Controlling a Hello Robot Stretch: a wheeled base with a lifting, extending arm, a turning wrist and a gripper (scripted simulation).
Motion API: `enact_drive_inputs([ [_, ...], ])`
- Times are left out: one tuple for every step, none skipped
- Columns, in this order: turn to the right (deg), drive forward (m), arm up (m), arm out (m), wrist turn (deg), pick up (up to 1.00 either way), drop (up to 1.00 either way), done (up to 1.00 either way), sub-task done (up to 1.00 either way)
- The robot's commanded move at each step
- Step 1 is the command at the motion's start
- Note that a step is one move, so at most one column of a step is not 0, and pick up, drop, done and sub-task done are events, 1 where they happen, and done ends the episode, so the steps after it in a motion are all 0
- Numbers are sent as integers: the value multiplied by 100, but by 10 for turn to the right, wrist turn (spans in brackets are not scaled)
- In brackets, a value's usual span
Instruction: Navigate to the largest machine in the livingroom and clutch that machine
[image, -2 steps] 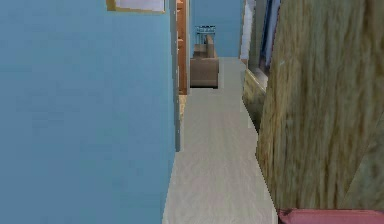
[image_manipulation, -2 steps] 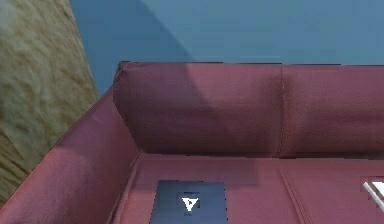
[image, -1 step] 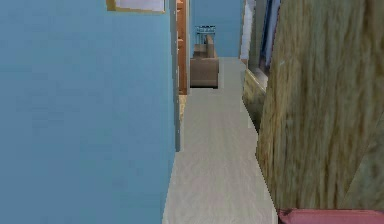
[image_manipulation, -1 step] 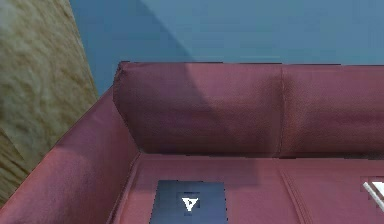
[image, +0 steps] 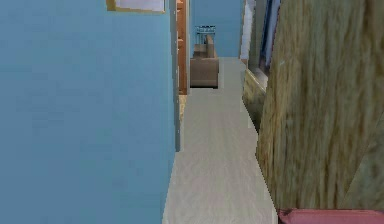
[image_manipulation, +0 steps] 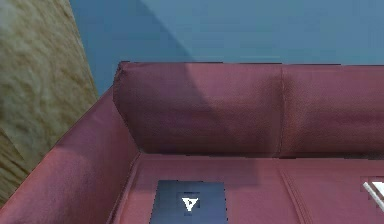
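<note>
Forward view: pale floor strip (image: 220, 150) runs tight between plain blue wall (image: 80, 110) and rough wood-grained panel (image: 325, 110); we'd creep along it centred. Small brown cabinet (image: 204, 72) at the far end, its top load unreadable.
Arm side view: dark red cushioned sofa (image_manipulation: 200, 110), with a dark flat slab (image_manipulation: 189, 203) on its seat. That's likely our machine, though its bottom is cut off. Claw state: can't tell.

**Forward view:** the camera faces ahead and slightly downward along a narrow strip of pale floor (image: 220, 150). It sits close between a blue wall (image: 80, 120) and a rough wood-grained panel (image: 320, 110), looking toward a distant brown cabinet (image: 204, 72).

**Arm side view:** the camera looks down at close range onto the corner of a maroon sofa (image_manipulation: 200, 110).

Both views share the panel and the sofa's edge.
</note>
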Motion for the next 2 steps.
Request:
enact_drive_inputs([
  [0,0,0,10,0,0,0,0,0],
  [0,0,0,0,450,0,0,0,0],
])
